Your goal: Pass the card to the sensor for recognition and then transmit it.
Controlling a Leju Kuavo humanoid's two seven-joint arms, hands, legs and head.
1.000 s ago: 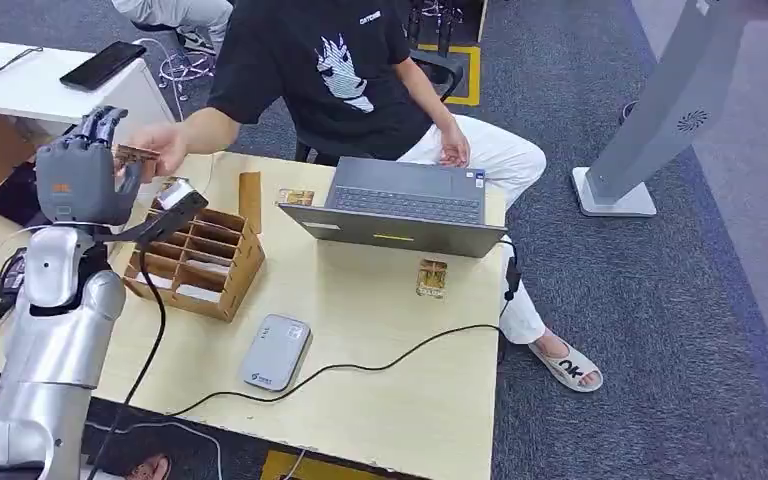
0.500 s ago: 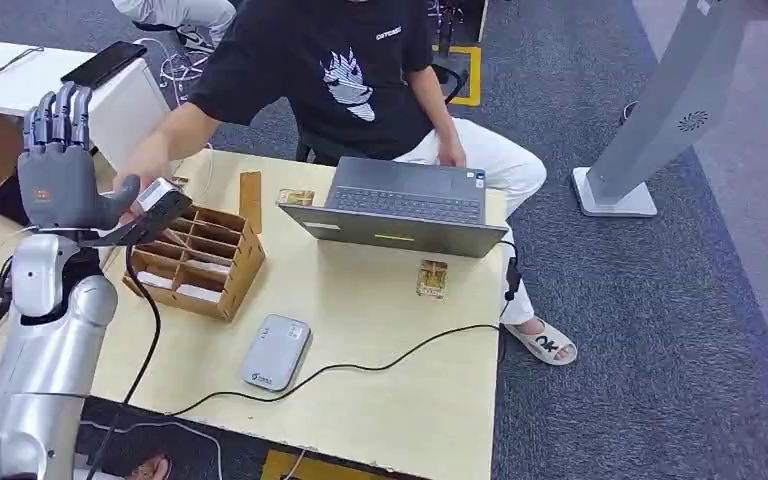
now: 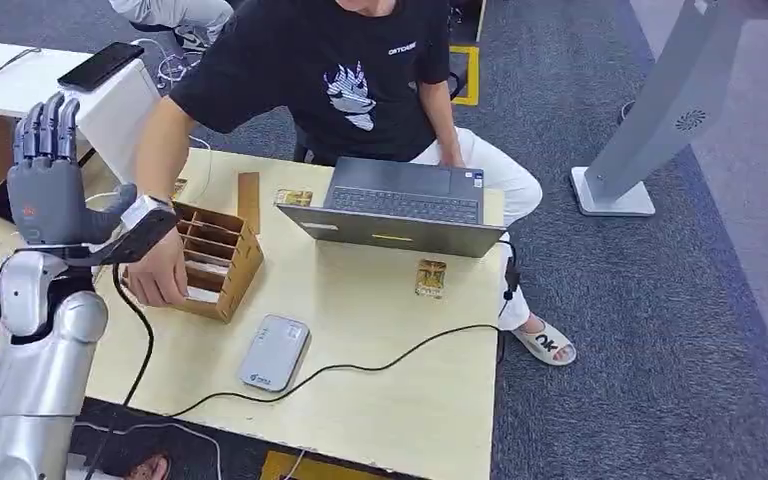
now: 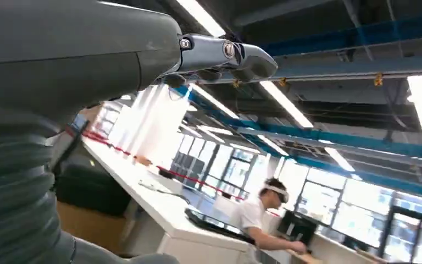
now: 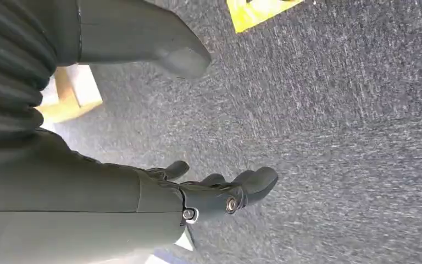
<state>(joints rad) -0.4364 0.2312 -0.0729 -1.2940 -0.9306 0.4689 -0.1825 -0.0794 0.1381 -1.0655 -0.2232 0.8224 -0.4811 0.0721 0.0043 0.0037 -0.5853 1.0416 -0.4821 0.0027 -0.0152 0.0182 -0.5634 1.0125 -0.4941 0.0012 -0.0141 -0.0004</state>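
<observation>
1. A second ago my left hand (image 3: 48, 190) was pinching a card that the person (image 3: 330, 70) was reaching for at the table's far-left corner. Now that hand is raised, fingers straight and spread, holding nothing.
2. The person's hand (image 3: 158, 277) has dropped from my fingertips to the near-left side of the wooden divider box (image 3: 205, 258) and rests against its edge. I cannot tell whether the card is in that hand or already slotted into a compartment; it is too small to make out.
3. I read this as the handover done: the transmit step looks finished.
4. The card reader (image 3: 273, 351) lies near the table's front edge, right of my arm, its cable (image 3: 390, 357) running off to the right; nothing lies on it.
5. Other cards remain on the table: one (image 3: 431, 277) in front of the laptop (image 3: 400, 208), another (image 3: 294, 197) on its far-left side.
6. My right hand (image 5: 220, 192) hangs over grey carpet, fingers loosely apart, holding nothing.
</observation>
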